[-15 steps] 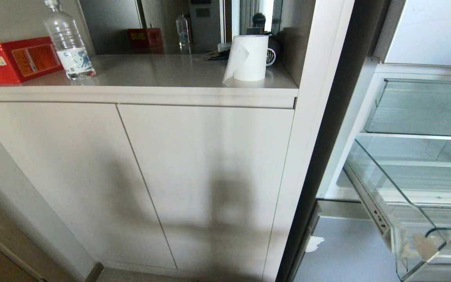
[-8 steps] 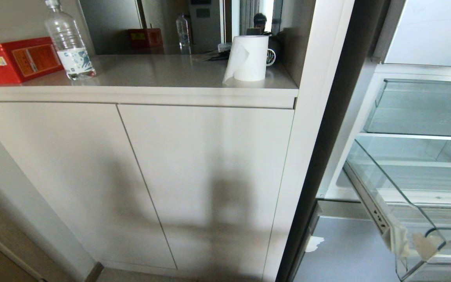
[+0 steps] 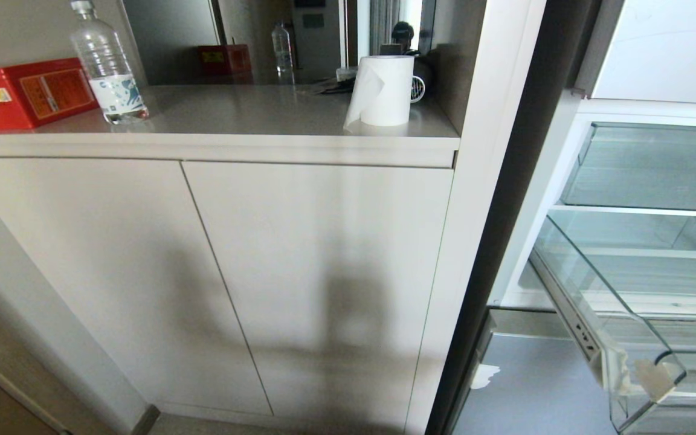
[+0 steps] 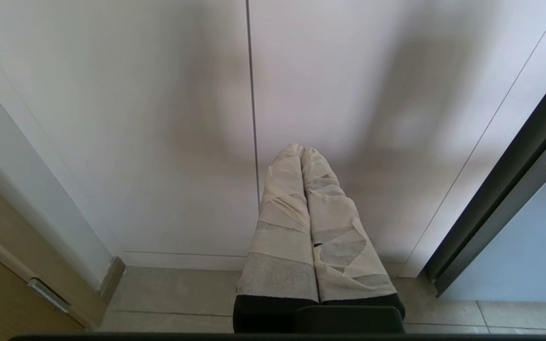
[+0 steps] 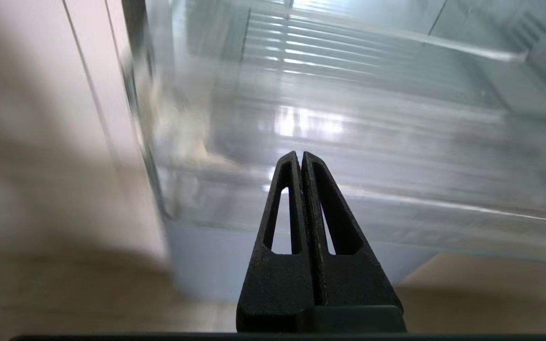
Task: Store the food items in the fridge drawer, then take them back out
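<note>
The drawer [image 3: 638,338] stands pulled out at the head view's lower right, apparently empty; no food shows. The right gripper [image 5: 300,158], pressed together and holding nothing, points at it. The left gripper [image 4: 301,150], also pressed together, faces the cabinet [image 3: 318,284]. Judged: the arm is between steps; next it must find the fruit.

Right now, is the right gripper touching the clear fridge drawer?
Apart. In the right wrist view the shut right gripper hangs short of the fridge drawer, holding nothing.
</note>
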Motion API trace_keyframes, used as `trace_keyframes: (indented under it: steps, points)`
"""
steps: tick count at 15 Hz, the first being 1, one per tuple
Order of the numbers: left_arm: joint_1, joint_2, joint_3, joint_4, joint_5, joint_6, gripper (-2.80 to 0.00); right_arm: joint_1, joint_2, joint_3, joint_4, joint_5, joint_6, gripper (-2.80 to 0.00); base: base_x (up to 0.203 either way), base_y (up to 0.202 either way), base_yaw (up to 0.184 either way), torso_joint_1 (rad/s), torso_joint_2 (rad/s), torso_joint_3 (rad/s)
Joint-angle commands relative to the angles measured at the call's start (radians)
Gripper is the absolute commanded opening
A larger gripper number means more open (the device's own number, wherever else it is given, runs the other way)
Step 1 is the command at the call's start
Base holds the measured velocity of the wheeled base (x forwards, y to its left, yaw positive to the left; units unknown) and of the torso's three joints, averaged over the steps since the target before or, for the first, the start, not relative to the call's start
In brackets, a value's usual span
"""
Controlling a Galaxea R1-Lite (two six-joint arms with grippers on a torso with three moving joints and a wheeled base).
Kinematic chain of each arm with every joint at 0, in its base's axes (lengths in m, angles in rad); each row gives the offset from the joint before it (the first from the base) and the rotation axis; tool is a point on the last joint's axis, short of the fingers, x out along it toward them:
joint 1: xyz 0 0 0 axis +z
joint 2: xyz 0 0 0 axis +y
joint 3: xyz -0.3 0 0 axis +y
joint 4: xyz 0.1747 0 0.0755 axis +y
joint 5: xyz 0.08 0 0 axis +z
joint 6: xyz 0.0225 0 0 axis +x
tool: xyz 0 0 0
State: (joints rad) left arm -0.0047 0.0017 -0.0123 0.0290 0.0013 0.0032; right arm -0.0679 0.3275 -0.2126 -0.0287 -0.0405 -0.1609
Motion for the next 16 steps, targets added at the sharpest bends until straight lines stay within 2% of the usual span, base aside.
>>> trace_keyframes:
  steps: [1, 3, 5, 6, 7, 8, 13, 16]
  points:
    - [0.0, 0.0, 0.0, 0.0, 0.0, 0.0, -2.8, 0.029, -0.114, 0.169, -0.117, -0.012, -0.03, -2.8, 0.0, 0.0, 0.0, 0.0, 0.0, 0.0]
    - [0.0, 0.0, 0.0, 0.0, 0.0, 0.0, -2.8, 0.045, -0.234, 0.219, -0.092, -0.005, -0.047, -2.8, 0.0, 0.0, 0.0, 0.0, 0.0, 0.0]
    - [0.0, 0.0, 0.0, 0.0, 0.0, 0.0, -2.8, 0.056, -0.333, 0.215, -0.052, 0.045, -0.045, -2.8, 0.0, 0.0, 0.0, 0.0, 0.0, 0.0]
    - [0.0, 0.0, 0.0, 0.0, 0.0, 0.0, -2.8, 0.06, -0.334, 0.214, 0.004, 0.065, -0.016, -2.8, 0.0, 0.0, 0.0, 0.0, 0.0, 0.0]
    - [0.0, 0.0, 0.0, 0.0, 0.0, 0.0, -2.8, 0.062, -0.329, 0.213, 0.041, 0.076, 0.047, -2.8, 0.0, 0.0, 0.0, 0.0, 0.0, 0.0]
    - [0.0, 0.0, 0.0, 0.0, 0.0, 0.0, -2.8, 0.063, -0.327, 0.213, 0.035, 0.077, 0.069, -2.8, 0.0, 0.0, 0.0, 0.0, 0.0, 0.0]
    - [0.0, 0.0, 0.0, 0.0, 0.0, 0.0, -2.8, 0.063, -0.327, 0.213, 0.032, 0.051, 0.115, -2.8, 0.0, 0.0, 0.0, 0.0, 0.0, 0.0]
    - [0.0, 0.0, 0.0, 0.0, 0.0, 0.0, -2.8, 0.063, -0.327, 0.213, 0.03, 0.051, 0.113, -2.8, -0.002, 0.003, -0.136, 0.003, 0.0, 0.004]
